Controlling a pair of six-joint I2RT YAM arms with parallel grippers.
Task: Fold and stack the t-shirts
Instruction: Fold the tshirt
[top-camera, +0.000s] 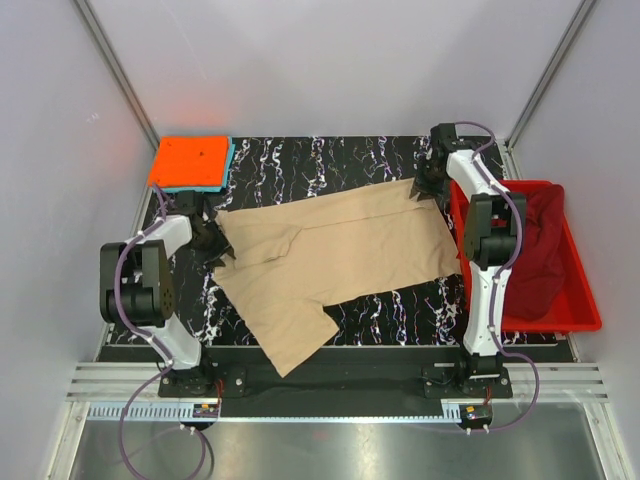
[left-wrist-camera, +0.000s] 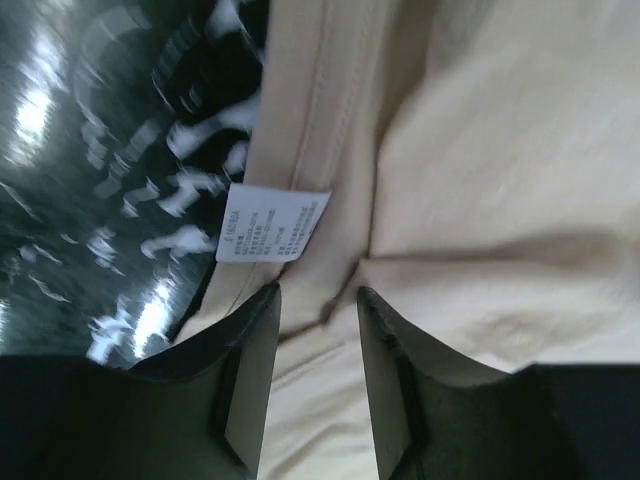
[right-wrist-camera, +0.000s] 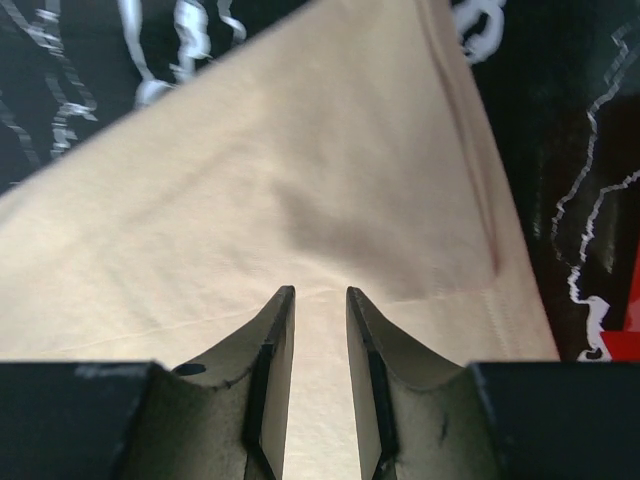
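A large tan t-shirt (top-camera: 340, 250) lies spread across the black marbled table. My left gripper (top-camera: 212, 240) is at its left end by the collar, part open at the cloth (left-wrist-camera: 500, 180); the left wrist view (left-wrist-camera: 318, 292) shows a white label (left-wrist-camera: 272, 225) just ahead of the fingertips. My right gripper (top-camera: 425, 190) is at the shirt's far right corner near the hem, part open, with the tan cloth (right-wrist-camera: 300, 170) lying beyond its fingertips (right-wrist-camera: 320, 290). A folded orange t-shirt (top-camera: 190, 160) lies on a light blue one (top-camera: 229, 165) at the back left. A maroon t-shirt (top-camera: 540, 250) lies in the bin.
A red plastic bin (top-camera: 585, 300) stands at the right edge of the table, close beside the right arm; its corner shows in the right wrist view (right-wrist-camera: 630, 325). White walls close in the back and sides. One sleeve of the tan shirt hangs over the near table edge (top-camera: 290, 350).
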